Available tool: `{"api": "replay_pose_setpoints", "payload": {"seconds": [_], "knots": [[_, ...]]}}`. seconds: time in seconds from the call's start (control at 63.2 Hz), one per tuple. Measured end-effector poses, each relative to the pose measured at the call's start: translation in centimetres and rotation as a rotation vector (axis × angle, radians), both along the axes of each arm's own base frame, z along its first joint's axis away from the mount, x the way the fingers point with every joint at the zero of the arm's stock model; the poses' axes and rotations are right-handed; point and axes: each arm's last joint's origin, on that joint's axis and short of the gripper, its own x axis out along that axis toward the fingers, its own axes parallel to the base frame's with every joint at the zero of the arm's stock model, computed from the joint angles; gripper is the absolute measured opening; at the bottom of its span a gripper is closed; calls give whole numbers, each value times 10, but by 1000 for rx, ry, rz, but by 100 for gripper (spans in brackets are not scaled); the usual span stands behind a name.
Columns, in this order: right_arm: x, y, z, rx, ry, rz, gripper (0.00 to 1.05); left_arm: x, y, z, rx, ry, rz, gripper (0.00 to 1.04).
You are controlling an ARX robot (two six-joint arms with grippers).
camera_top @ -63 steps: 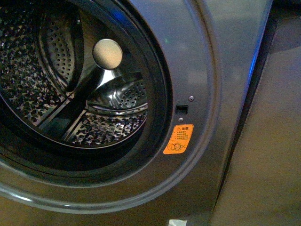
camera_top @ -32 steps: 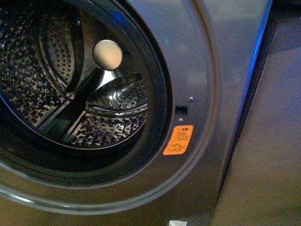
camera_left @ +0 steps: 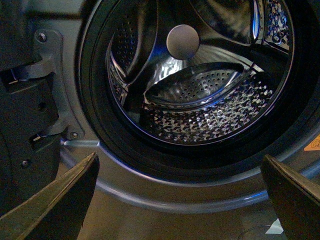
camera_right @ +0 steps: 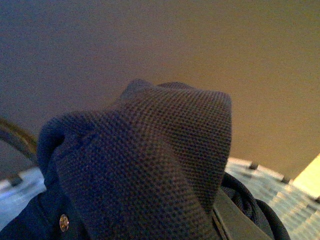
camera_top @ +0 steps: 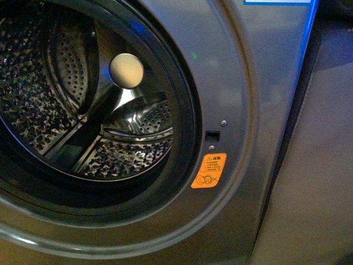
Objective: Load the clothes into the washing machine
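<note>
- Dim amber-blue light; a brownish flat panel stands just right of the washing machine in the front view.
- Washing machine: grey metallic front, large round port open to the camera, dark gasket ring around the opening.
- Drum: perforated steel wall and raised paddles visible. A cream round knob sits at the centre of the back wall. The visible interior shows metal surfaces only.
- Orange warning sticker on the front panel, just right of the port's lower rim, below a small dark latch slot.
- Left gripper: spread wide, holding nothing; its two dark fingers frame the port, pointing at the drum from in front of the lower rim.
- Clothes: dark navy knit, bunched up and filling most of the right wrist view, well outside the drum. A small metal button shows low on the fabric.
- Pale mesh rim visible behind the cloth; cannot tell what it belongs to.
- Right gripper: covered by the cloth, so I cannot tell how its jaws stand or whether they grip the fabric.
</note>
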Motion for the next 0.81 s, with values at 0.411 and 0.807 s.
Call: {"api": "replay_pose_setpoints", "payload": {"seconds": [0.411,0.807], "knots": [[-9,64,213,-210,-414,203,9,0,0,0,0,0,0,98],[26,205,376,-74,-633,574,9,0,0,0,0,0,0,98]]}}
